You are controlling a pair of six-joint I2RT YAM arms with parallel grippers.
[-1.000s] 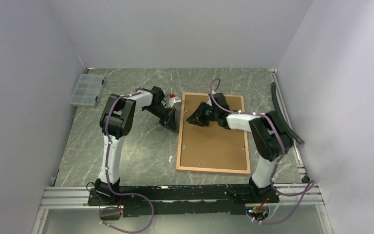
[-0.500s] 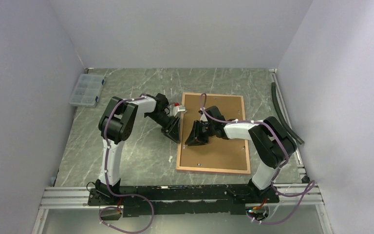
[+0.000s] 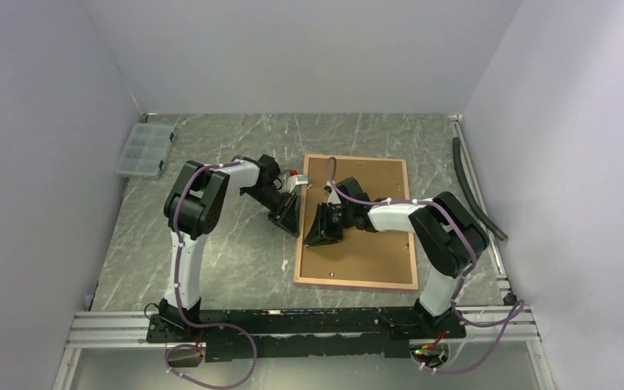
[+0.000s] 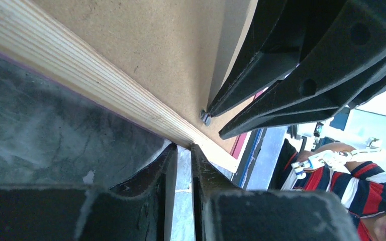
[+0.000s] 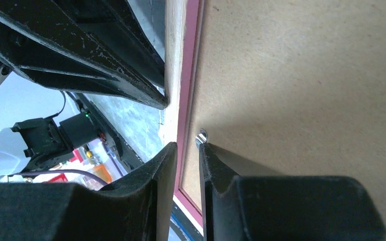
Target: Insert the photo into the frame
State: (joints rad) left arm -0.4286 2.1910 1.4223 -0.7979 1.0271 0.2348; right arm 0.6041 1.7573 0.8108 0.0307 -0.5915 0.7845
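Tan-backed thin-railed rectangular frame [image 3: 356, 283] is lying beneath right gripper [image 5: 187, 145], its rail beside left gripper [image 4: 183, 147] (both narrowly parted, empty)

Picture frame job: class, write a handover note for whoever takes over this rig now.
Left pincer: narrow gap, holding nothing, tips at the left rail of the frame.
Right pincer: narrow gap, holding nothing, tips by a metal clip on the backing board.
Frame lies face down, board in place. Photo not visible; cannot tell whether it is inside.
Left: confirm that, then secure clips.
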